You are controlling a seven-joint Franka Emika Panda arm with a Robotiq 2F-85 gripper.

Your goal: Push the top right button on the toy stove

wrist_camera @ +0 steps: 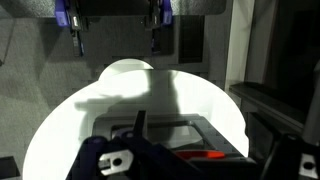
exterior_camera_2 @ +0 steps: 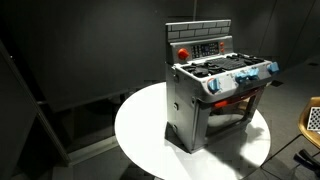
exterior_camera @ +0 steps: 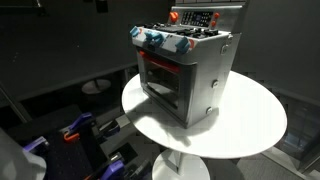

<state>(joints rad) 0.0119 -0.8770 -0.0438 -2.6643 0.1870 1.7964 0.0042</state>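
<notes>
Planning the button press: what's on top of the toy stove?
The toy stove carries on top a dark cooktop, blue-and-red knobs along the front edge and a grey control panel upright at the back. Its buttons are too small to tell apart.

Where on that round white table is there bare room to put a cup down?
The widest bare patch lies between the plain silver side wall of the toy stove and the rim of the table, seen in both exterior views. It is crowded in front of the oven door, where only a narrow strip is left.
</notes>
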